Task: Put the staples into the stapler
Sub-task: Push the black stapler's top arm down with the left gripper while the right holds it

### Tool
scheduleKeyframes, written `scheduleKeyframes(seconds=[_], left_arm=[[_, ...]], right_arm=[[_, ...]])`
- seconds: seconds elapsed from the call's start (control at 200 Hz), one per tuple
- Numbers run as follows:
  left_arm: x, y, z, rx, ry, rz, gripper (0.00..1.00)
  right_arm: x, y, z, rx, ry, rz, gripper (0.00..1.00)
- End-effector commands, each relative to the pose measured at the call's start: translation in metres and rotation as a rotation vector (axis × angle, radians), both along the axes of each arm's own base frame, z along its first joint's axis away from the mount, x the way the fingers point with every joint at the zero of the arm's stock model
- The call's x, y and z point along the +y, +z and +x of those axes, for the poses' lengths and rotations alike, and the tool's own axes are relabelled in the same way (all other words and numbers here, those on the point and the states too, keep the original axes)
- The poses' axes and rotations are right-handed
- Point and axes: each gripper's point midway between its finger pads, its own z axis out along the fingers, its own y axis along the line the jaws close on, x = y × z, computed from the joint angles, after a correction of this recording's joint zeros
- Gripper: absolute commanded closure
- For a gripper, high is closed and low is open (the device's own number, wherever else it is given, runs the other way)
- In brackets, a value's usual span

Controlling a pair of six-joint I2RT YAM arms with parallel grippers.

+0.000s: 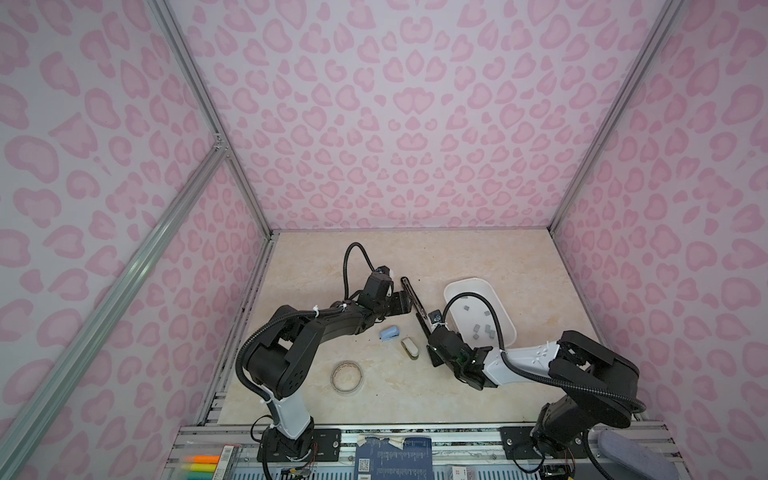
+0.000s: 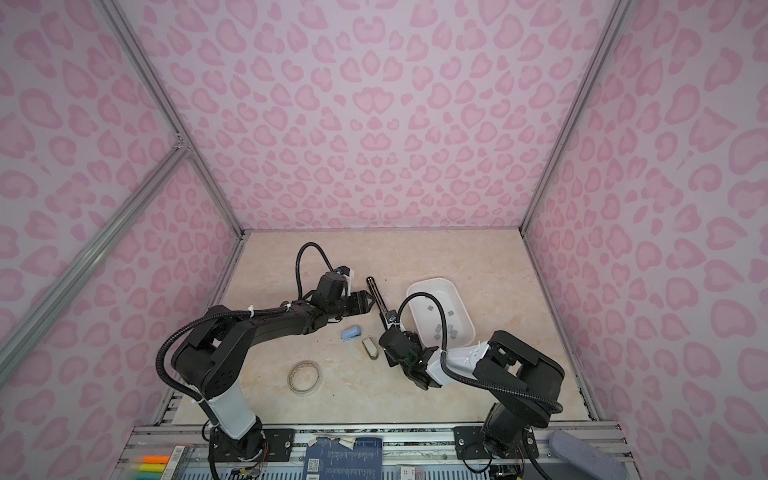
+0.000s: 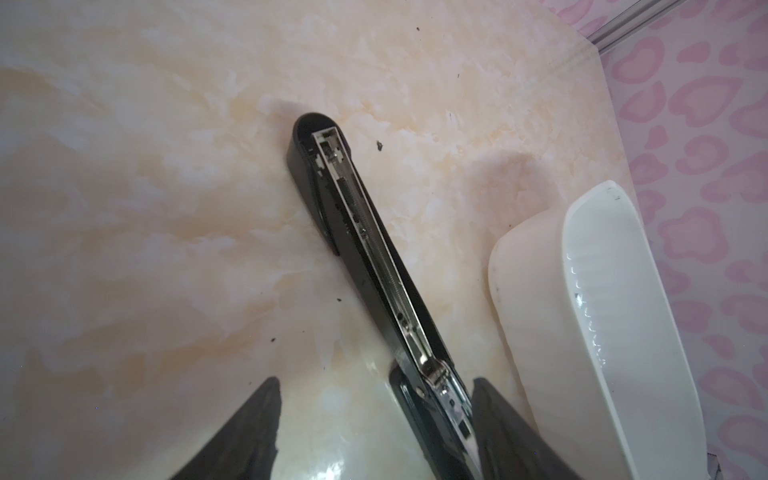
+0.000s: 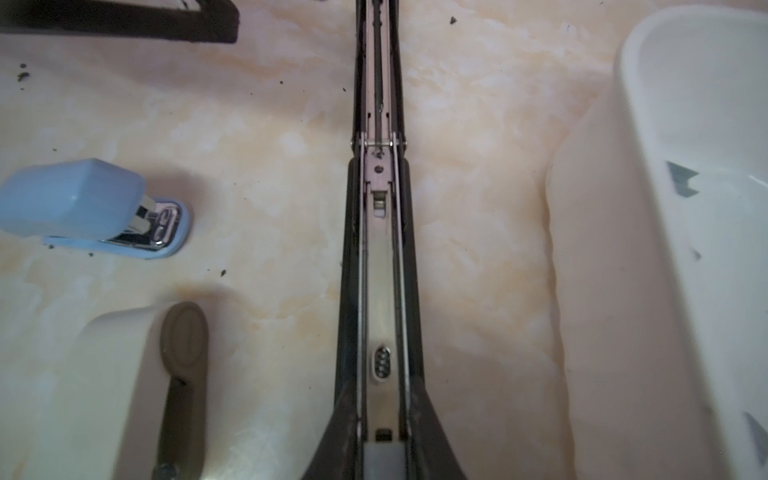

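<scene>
right claw (image 4: pixel 382 415) clamped on the black stapler (image 1: pixel 410 291)

your right claw pinches the near end of the black stapler, which lies opened flat on the table (image 1: pixel 374 257). your left claw (image 3: pixel 374 382) stands wide open just left of the stapler. the staples (image 1: pixel 483 328) lie in the white tray (image 1: pixel 467 284), just right of the stapler.

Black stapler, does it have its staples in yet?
Not yet. Done: the black stapler lies opened flat. In hand: the right gripper clamps its base end; the left gripper is open just left of the stapler. Left: the staples sit in the white tray, none loaded.
</scene>
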Motion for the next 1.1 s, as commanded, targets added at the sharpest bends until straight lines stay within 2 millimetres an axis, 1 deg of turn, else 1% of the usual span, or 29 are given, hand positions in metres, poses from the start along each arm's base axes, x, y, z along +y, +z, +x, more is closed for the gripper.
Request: scheduleKeyframes(seconds=[0.0, 0.155, 0.255, 0.355, 0.54, 0.63, 0.735, 0.825, 0.97, 1.095], left_arm=[[-0.014, 0.002, 0.004, 0.029, -0.019, -0.068, 0.26], [-0.033, -0.010, 0.007, 0.094, -0.051, -0.138, 0.27], [-0.041, -0.021, 0.011, 0.132, -0.052, -0.163, 0.27], [-0.048, -0.029, 0.015, 0.153, -0.060, -0.187, 0.28], [-0.053, -0.036, 0.029, 0.178, -0.063, -0.249, 0.28], [-0.047, -0.038, 0.040, 0.176, -0.048, -0.269, 0.28], [-0.035, -0.031, 0.056, 0.147, -0.032, -0.296, 0.28], [-0.026, -0.019, 0.068, 0.111, -0.038, -0.326, 0.28], [-0.017, 0.009, 0.071, 0.018, -0.072, -0.329, 0.31], [-0.022, 0.031, 0.069, -0.052, -0.133, -0.336, 0.33]], right_arm=[[0.004, 0.004, 0.002, -0.014, -0.006, 0.040, 0.84], [0.009, 0.006, 0.002, -0.007, -0.004, 0.080, 0.89], [0.012, 0.007, 0.003, 0.000, -0.007, 0.109, 0.92], [0.014, 0.008, 0.003, 0.008, -0.005, 0.134, 0.94], [0.019, 0.011, 0.001, 0.013, 0.017, 0.180, 0.96], [0.022, 0.012, -0.001, 0.014, 0.033, 0.201, 0.97], [0.023, 0.011, -0.003, 0.017, 0.043, 0.208, 0.98], [0.021, 0.008, -0.003, 0.016, 0.039, 0.203, 0.98], [0.022, 0.007, -0.002, 0.010, 0.041, 0.191, 0.98], [0.025, 0.009, 0.000, -0.002, 0.053, 0.189, 0.96]])
